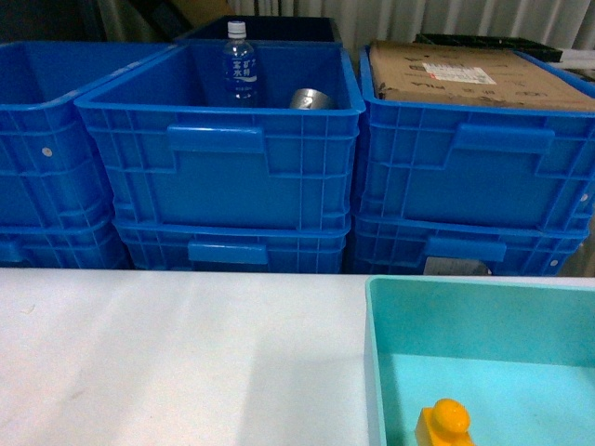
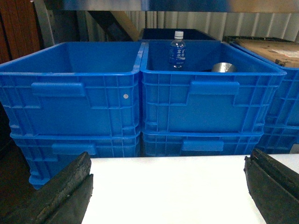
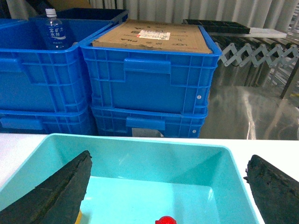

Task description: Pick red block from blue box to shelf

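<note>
Stacked blue crates (image 1: 218, 167) form a wall behind a white tabletop (image 1: 177, 362), backed by pale corrugated sheeting, with a metal scissor-frame conveyor (image 3: 252, 51) off to the right over a glossy floor. One upper crate is topped by a flat cardboard box (image 1: 456, 74); the middle one holds an upright water bottle (image 1: 240, 65) and a metal can (image 1: 311, 98). On the tabletop's right side sits a turquoise tray (image 1: 376, 353) containing a yellow-orange studded block (image 1: 444, 426) and, near its front edge in the right wrist view, the red block (image 3: 164, 220). The right gripper (image 3: 168, 196) hangs spread wide above the tray, holding nothing; the left gripper (image 2: 168, 191) is likewise spread over bare tabletop.
</note>
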Tool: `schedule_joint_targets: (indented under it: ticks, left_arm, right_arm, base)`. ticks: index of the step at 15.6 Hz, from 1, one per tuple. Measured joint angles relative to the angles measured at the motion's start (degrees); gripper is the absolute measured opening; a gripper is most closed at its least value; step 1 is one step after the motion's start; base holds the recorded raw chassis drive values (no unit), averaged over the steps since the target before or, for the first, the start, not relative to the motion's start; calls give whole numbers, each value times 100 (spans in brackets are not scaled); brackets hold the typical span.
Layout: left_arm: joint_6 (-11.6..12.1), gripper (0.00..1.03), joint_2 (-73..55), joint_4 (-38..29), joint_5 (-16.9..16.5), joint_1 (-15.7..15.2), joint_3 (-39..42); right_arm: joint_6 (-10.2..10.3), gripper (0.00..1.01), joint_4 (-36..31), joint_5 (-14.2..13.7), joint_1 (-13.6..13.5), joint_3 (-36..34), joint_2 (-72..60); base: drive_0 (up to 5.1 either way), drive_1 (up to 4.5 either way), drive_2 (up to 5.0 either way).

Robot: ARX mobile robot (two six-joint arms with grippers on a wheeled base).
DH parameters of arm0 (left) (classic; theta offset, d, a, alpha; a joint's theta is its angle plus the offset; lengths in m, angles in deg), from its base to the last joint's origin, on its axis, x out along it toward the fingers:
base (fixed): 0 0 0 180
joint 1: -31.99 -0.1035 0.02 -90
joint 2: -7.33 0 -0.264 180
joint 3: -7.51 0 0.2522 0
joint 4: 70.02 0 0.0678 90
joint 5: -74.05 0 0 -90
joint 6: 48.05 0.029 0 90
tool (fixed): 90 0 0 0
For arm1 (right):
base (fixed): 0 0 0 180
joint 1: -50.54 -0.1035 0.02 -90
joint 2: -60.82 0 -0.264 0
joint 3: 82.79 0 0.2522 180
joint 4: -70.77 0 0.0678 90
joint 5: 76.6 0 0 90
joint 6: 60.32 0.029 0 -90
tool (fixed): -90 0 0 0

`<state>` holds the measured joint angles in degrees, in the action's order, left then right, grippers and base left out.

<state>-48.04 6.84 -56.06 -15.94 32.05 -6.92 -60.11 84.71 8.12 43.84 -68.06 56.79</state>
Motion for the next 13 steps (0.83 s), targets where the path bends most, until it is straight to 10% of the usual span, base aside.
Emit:
schedule_joint_targets:
  ticks: [13]
  left_arm:
    - [0, 98, 0, 0, 0, 0, 0]
  right_arm:
    - [0, 98, 0, -2, 0, 0, 0]
  base:
    - [0, 0, 0]
